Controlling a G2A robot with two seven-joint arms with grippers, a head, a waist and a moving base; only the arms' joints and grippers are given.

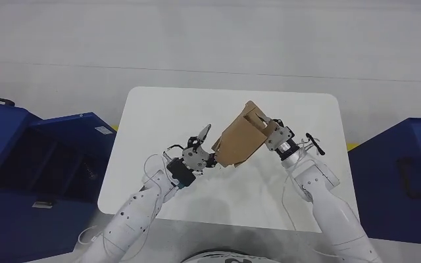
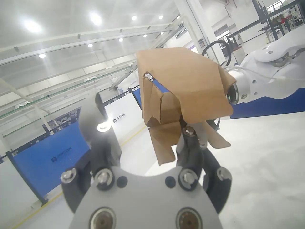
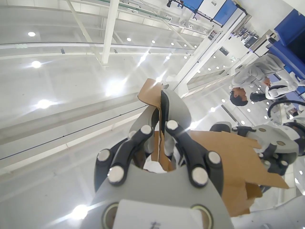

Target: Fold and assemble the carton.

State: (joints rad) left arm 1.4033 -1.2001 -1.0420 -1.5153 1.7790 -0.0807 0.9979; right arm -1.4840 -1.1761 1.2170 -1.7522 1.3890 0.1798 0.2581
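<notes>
Overhead, the right gripper [image 1: 268, 135] clamped a flap of the brown carton [image 1: 240, 139]; the left gripper [image 1: 209, 146], fingers spread wide, held nothing just beside it.

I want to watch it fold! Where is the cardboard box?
In the top view the box is over the middle of the white table, held by the right gripper, with the left gripper close beside it.

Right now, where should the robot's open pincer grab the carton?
Probably the loose flap dangling from the carton's open end, approached from the open left pincer's side. It sticks out thin and flat there, while the right pincer clamps the opposite wall.
</notes>
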